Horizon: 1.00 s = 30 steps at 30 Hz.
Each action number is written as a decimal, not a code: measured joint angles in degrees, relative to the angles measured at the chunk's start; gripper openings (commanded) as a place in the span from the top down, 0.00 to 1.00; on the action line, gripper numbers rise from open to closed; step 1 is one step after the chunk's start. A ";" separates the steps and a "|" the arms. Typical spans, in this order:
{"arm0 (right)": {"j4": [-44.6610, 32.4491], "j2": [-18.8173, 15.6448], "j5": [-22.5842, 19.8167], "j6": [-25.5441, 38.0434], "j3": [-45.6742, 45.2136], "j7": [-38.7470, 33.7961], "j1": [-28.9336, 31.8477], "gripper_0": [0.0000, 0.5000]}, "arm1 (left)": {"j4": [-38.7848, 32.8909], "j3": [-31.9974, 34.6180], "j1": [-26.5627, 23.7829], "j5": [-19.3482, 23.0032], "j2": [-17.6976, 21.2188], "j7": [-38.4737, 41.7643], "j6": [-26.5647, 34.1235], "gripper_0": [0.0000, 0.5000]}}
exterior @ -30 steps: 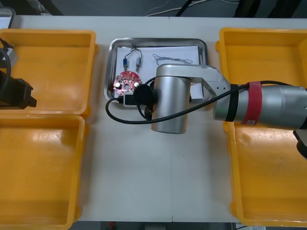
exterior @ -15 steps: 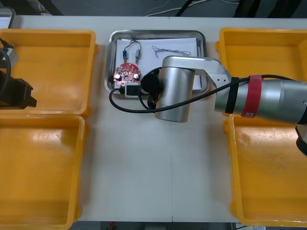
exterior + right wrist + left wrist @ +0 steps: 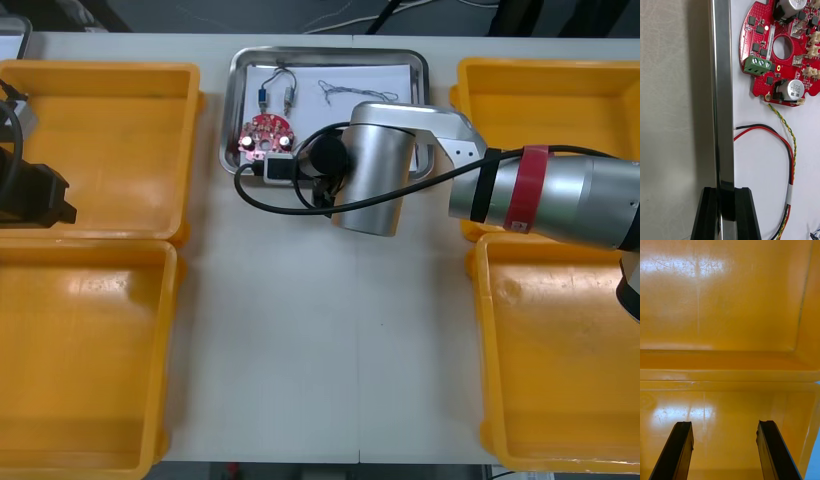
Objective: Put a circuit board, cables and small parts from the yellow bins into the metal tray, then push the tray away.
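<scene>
Right wrist view: right pincer (image 3: 727, 191) grasping near rim of tray (image 3: 723, 93); best pushed level, straight toward far edge of tabletop (image 3: 673, 112). Left pincer (image 3: 724, 423) released over bin (image 3: 730, 307).

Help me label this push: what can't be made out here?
Right wrist view: picture edges cut off the circuit board and cables beside the right end effector, shut on the metal tray's rim.
Front view: the right arm's wrist housing hides the tray's near rim.
Front view: thin items in the tray, too small to identify.
Left wrist view: edges cut off the yellow bin under the open left end effector.
</scene>
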 measured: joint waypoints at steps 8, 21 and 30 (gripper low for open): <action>2.74 0.06 0.03 -3.73 0.00 1.94 -0.36 1.00 | 0.00 0.00 0.00 0.00 0.00 0.00 0.00 0.00; 5.03 0.10 0.03 -6.91 0.00 2.81 -1.01 1.00 | 0.00 0.00 0.00 0.00 0.00 0.00 0.00 0.00; 5.61 0.17 0.03 -6.99 0.00 2.81 -1.07 0.60 | 0.00 0.00 0.00 0.00 0.00 0.00 0.00 0.00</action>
